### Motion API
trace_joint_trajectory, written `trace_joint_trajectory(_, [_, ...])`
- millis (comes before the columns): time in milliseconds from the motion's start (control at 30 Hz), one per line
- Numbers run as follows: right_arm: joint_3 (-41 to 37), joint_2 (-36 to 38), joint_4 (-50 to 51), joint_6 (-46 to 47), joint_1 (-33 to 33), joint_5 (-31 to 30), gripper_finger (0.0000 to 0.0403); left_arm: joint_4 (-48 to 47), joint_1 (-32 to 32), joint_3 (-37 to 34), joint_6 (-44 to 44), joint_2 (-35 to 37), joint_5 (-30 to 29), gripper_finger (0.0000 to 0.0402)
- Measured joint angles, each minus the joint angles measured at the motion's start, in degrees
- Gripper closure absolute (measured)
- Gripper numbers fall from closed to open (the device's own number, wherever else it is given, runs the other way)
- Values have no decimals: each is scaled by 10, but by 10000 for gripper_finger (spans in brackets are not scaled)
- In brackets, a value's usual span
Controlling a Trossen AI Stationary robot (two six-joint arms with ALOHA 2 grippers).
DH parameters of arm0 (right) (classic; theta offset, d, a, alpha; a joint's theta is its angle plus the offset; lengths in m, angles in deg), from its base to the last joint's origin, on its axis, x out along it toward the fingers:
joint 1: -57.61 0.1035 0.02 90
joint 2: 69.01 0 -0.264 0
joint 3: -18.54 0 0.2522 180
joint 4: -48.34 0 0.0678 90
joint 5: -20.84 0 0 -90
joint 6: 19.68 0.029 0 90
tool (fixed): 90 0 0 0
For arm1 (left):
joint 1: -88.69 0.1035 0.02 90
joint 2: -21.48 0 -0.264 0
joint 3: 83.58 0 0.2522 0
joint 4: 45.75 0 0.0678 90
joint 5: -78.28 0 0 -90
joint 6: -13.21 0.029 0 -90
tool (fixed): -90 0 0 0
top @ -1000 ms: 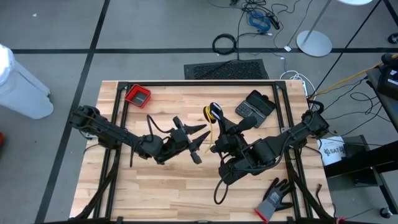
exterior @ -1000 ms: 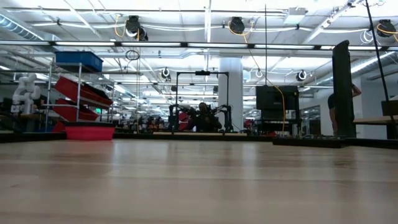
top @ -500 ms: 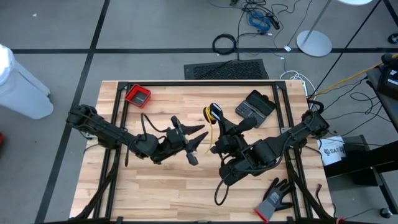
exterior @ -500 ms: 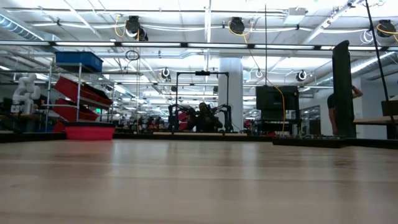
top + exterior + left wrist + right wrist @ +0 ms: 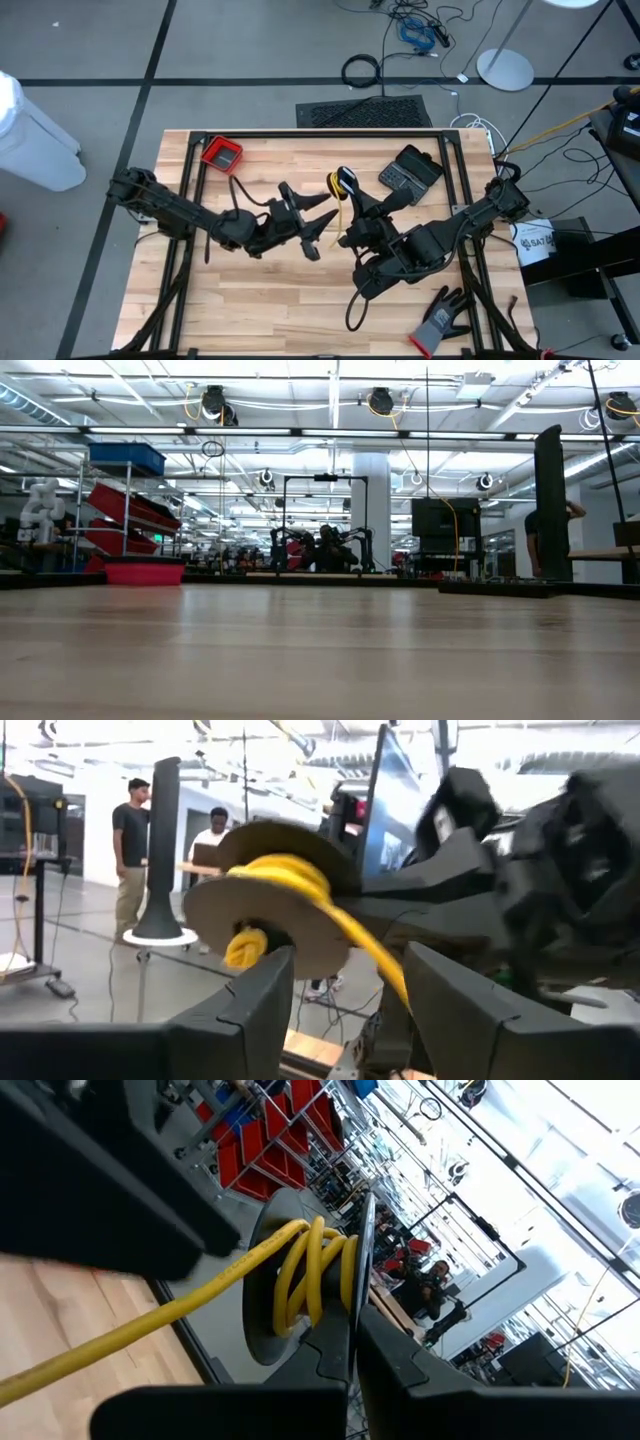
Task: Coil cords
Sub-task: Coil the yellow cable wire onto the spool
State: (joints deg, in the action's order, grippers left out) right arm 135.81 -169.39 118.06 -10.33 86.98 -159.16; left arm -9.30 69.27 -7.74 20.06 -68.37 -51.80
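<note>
A yellow cord (image 5: 285, 880) (image 5: 310, 1270) is wound between the two dark discs of a small spool (image 5: 345, 180), held above the middle of the table. My right gripper (image 5: 354, 194) (image 5: 352, 1350) comes from the right and is shut on that spool. A loose yellow strand (image 5: 344, 214) (image 5: 130, 1335) leads down off the winding. My left gripper (image 5: 322, 232) (image 5: 345, 990) stands open just left of the spool, and the strand (image 5: 375, 955) runs down between its two fingers. The low view shows neither gripper. My right gripper pinches the rim of one thin spool disc (image 5: 358, 1305) between its two fingers, which reach roughly level from the table's right side. The spool is lifted clear of the table with the winding beside the fingers. My left gripper: the strand passes close by one finger (image 5: 450, 1010); I cannot tell whether it touches.
A red tray (image 5: 221, 153) sits at the far left corner and a black device (image 5: 410, 170) at the far right. A grey-black glove (image 5: 440, 318) lies near the front right. A black frame (image 5: 320, 134) borders the table. People (image 5: 130, 850) stand in the room beyond.
My left gripper has rolled slightly about its own line. The spool and my right gripper have kept still.
</note>
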Motion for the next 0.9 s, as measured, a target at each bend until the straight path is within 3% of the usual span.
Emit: trace_joint_trajectory(900, [0, 0, -5, -6, 0, -1, 403, 18, 44, 0, -51, -9, 30, 203])
